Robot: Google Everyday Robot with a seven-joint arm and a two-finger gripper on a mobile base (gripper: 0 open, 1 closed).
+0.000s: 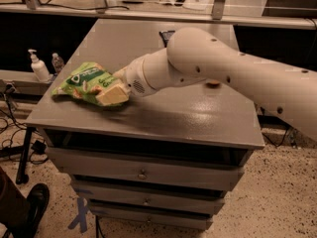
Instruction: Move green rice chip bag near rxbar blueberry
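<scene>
A grey cabinet top [188, 118] sits above a stack of drawers [143, 172] and carries three things. A green chip bag [81, 82] lies flat near the left edge, closer to the front than the back. A dark bar [166, 34] lies near the back at about mid-width, partly hidden behind the robot arm [237, 73]. A sliver of an orange [213, 85] shows right of centre, under the arm. The gripper [113, 94] is low over the top, at the bag's right end and overlapping it.
</scene>
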